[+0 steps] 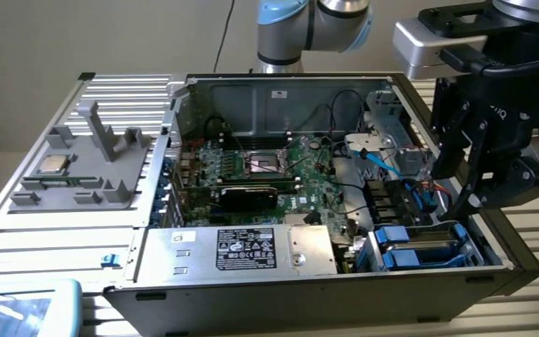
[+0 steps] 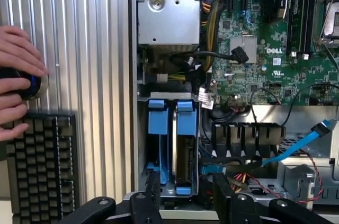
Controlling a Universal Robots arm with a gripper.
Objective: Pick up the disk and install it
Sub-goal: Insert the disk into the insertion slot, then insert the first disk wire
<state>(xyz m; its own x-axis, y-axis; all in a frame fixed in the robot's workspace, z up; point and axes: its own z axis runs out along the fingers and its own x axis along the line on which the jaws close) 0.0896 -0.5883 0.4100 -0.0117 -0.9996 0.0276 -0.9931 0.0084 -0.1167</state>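
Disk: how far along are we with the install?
Done: the disk sits on edge in the drive bay beside another blue-framed drive. In hand: nothing; the gripper hangs open over it. Left: whether it is fully seated cannot be told.

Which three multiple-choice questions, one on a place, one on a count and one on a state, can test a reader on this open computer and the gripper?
1. Where do the blue-framed drives sit?
A. on the keyboard
B. in the bay of the case
C. on the motherboard

2. How many blue-framed drives stand in that bay?
A. one
B. two
C. four

3. How is the gripper?
A. open, holding nothing
B. shut on a cable
C. shut on a processor chip

Answers:
1 B: they stand on edge between the bay's metal walls.
2 B: two blue tops show side by side.
3 A: its fingers stand apart, wider than one drive.
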